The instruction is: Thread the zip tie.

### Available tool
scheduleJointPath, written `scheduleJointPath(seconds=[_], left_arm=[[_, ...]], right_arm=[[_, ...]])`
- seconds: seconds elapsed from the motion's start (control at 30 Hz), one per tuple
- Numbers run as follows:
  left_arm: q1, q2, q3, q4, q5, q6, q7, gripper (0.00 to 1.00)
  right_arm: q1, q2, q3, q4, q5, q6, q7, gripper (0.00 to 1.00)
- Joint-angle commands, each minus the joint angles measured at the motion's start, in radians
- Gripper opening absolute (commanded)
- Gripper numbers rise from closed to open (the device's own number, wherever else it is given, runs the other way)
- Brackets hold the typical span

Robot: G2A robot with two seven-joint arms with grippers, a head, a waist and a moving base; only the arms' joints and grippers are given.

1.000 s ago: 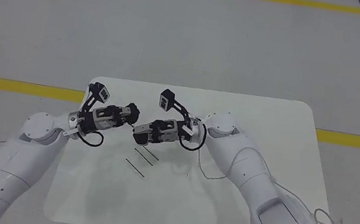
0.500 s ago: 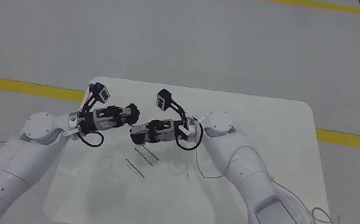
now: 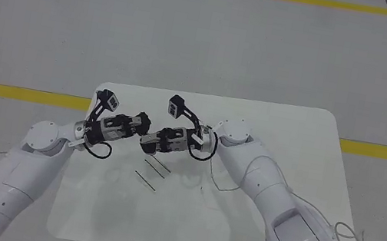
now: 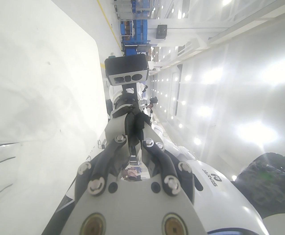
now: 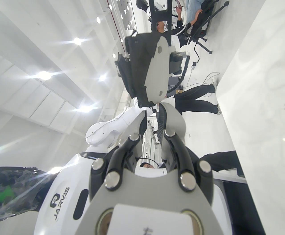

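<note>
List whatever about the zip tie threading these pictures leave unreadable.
1. Any zip tie between the left gripper and right gripper: too small in the top view, blocked by the grippers' own bodies in the wrist views.
2. The dark strips on the table: too thin to identify, top view.

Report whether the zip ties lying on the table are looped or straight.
Straight. The zip ties lie flat on the table as separate thin straight lines, none bent into a loop.

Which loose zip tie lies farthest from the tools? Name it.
The lone zip tie nearest the robot; the other ties lie between it and the right tool.
</note>
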Motion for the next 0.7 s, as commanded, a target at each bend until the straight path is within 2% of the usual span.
scheduleJointPath(seconds=[0.0,0.17,0.3,0.67], left_arm=[[0.000,-0.001,0.000,0.001,0.000,0.000,0.000,0.00],[-0.001,-0.002,0.000,0.001,0.001,0.001,-0.002,0.00],[-0.002,-0.002,0.000,0.002,0.002,0.002,-0.002,0.00],[-0.001,-0.004,-0.003,0.001,0.002,0.003,-0.002,0.00]], right_arm=[[0.001,-0.001,0.001,0.003,-0.001,-0.001,0.000,0.12],[0.003,-0.004,0.002,0.009,-0.002,-0.002,0.000,0.08],[0.005,-0.006,0.004,0.014,-0.004,-0.003,0.000,0.00],[0.007,-0.010,0.010,0.020,-0.008,-0.008,0.000,0.00]])
